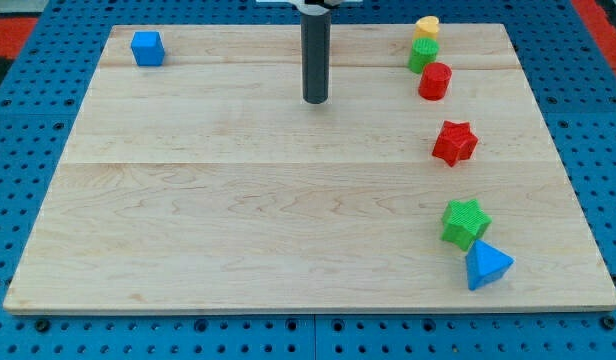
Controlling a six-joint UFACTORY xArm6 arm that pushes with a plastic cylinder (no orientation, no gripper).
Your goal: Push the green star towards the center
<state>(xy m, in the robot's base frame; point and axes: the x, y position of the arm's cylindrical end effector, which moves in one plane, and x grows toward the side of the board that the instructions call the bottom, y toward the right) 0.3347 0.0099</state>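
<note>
The green star (465, 222) lies on the wooden board (238, 200) at the view's lower right, touching a blue triangle (486, 266) just below it. My tip (316, 100) is at the end of the dark rod in the upper middle of the board. It stands far up and to the left of the green star, touching no block.
A red star (454, 142) lies above the green star. A red cylinder (434, 80), a green block (423, 54) and a yellow block (426, 27) cluster at the upper right. A blue cube (147, 48) sits at the upper left. The board's edge borders blue pegboard.
</note>
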